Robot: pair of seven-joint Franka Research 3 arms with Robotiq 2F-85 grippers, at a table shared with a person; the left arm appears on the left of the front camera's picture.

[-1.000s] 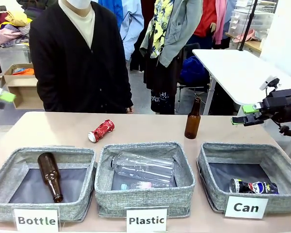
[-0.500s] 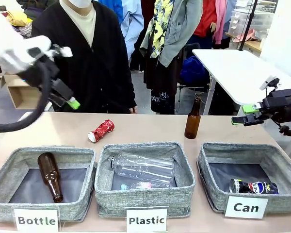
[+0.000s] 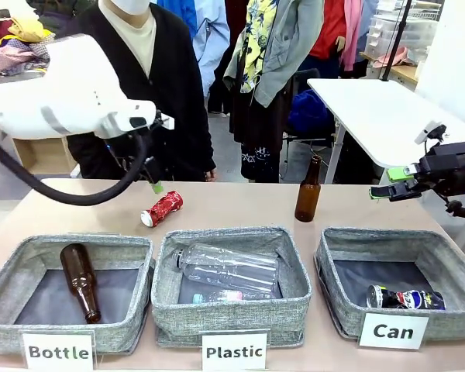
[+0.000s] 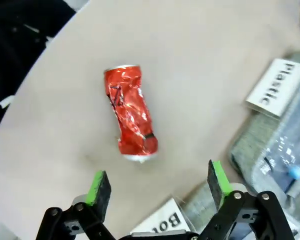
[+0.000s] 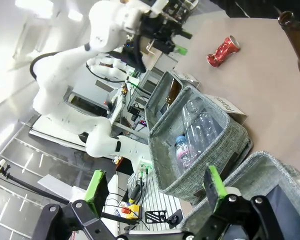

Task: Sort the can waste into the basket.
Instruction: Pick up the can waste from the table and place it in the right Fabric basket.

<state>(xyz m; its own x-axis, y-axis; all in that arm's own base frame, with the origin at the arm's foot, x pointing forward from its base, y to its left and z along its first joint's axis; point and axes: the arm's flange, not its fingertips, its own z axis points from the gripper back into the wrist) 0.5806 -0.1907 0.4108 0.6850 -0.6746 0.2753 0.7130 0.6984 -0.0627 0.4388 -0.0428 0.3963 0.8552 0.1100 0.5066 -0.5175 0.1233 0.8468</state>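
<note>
Left wrist view: left gripper (image 4: 157, 182) gapes wide just below the crushed red can (image 4: 130, 114), centre frame; right gripper (image 3: 389, 184) wide too.

Bright even light, blurred crushed red can (image 4: 130, 114), warped wrist-view edges

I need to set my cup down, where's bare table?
Bare tabletop lies between the crushed red can and the upright brown bottle. The near side is crowded: Bottle bin, Plastic bin, Can basket side by side.
</note>
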